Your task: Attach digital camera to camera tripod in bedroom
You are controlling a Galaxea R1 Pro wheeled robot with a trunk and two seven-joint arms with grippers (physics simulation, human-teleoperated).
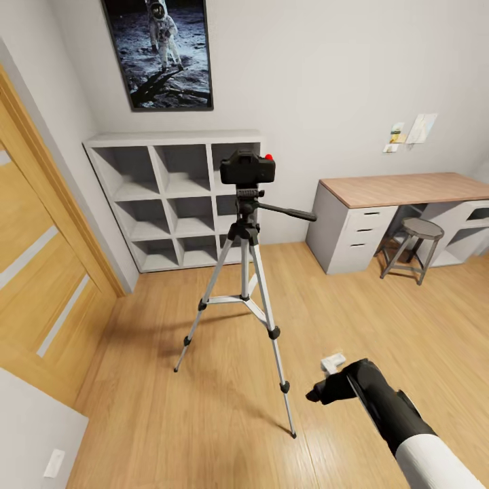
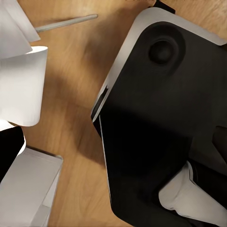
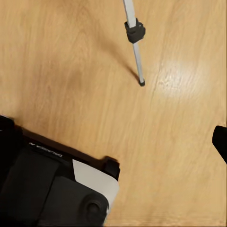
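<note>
The digital camera (image 1: pixel 247 168), black with a red button on top, sits upright on the head of the camera tripod (image 1: pixel 246 231). The tripod stands on the wood floor mid-room, its pan handle pointing right. My right gripper (image 1: pixel 318 394) hangs low, to the right of the tripod's nearest leg, apart from it and holding nothing. In the right wrist view one black fingertip (image 3: pixel 220 142) shows at the edge, and a tripod leg (image 3: pixel 135 47) with its foot rests on the floor. The left wrist view shows a thin grey rod and a dark fingertip (image 2: pixel 221 142) against my black base.
A grey cube shelf (image 1: pixel 173 200) stands against the back wall under a moon poster (image 1: pixel 161 51). A wood-topped desk (image 1: pixel 401 190) and a stool (image 1: pixel 414 244) are at right, and a wooden door (image 1: pixel 41 272) at left. My base (image 3: pixel 56 189) sits close to the tripod.
</note>
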